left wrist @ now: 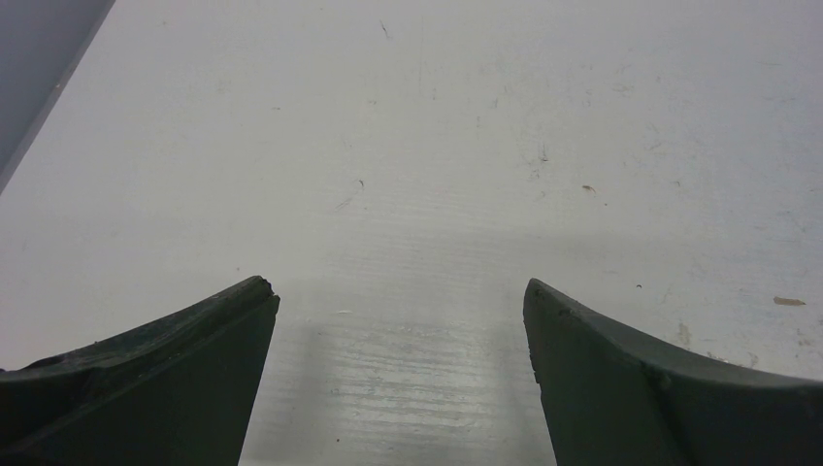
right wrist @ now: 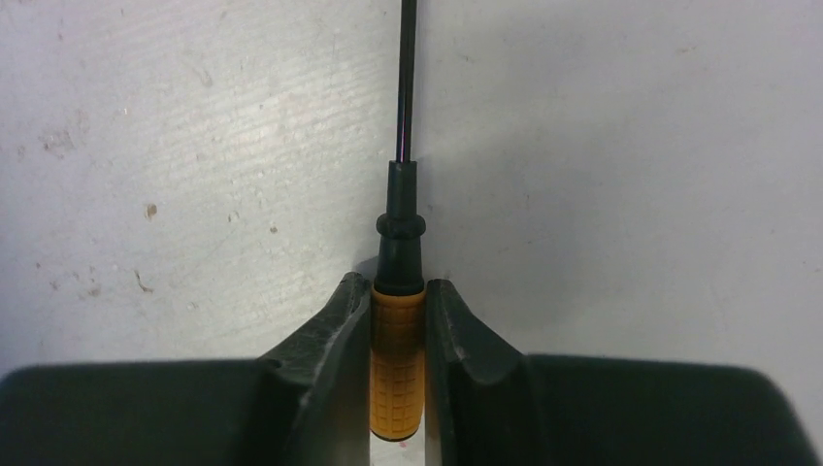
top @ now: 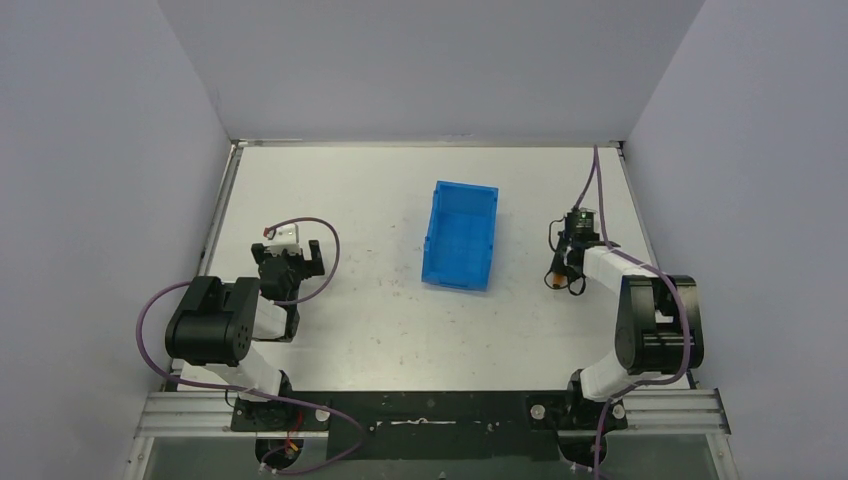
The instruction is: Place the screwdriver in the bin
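Note:
The screwdriver (right wrist: 398, 359) has an orange handle and a thin black shaft that points away from my right wrist camera. My right gripper (right wrist: 398, 287) is shut on the handle, one finger on each side, close to the white table. In the top view this gripper (top: 561, 277) is right of the blue bin (top: 462, 236), apart from it, with a bit of orange (top: 553, 285) showing at its tip. The bin is open-topped and holds nothing I can see. My left gripper (top: 290, 256) is open and empty, left of the bin; its wrist view (left wrist: 398, 291) shows only bare table.
Grey walls enclose the white table (top: 380, 320) on the left, back and right. Purple cables (top: 320, 235) loop beside both arms. The black mounting rail (top: 430, 410) runs along the near edge.

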Robot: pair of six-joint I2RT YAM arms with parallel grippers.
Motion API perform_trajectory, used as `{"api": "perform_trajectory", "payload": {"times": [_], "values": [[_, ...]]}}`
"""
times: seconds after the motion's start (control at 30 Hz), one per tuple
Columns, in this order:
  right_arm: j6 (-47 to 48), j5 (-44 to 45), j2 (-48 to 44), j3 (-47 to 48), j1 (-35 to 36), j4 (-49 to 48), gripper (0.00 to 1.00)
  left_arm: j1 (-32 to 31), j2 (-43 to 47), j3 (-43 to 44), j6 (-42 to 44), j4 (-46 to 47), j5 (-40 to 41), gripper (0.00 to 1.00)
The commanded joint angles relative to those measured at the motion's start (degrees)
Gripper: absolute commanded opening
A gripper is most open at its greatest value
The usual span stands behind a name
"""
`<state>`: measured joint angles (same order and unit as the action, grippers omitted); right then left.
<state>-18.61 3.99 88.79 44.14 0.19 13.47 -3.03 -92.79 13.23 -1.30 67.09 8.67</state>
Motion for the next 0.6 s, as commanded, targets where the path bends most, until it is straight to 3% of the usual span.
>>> {"api": "perform_trajectory", "payload": {"times": [0.0,0.33,0.57], "values": [[0.45,2.21,-4.62,3.63,1.86,5.59,0.00,-0.18,0.49,1.27,-0.38,2.35,0.03,0.97],[-1.77,10.18,-18.90,22.43,12.78,20.82,0.00,-0.22,0.49,1.27,-0.37,2.35,0.05,0.97],[-5.25,15.69,-18.34,32.54,30.38,18.57,0.00,-0.22,0.46,1.27,-0.41,2.36,0.03,0.97]]}}
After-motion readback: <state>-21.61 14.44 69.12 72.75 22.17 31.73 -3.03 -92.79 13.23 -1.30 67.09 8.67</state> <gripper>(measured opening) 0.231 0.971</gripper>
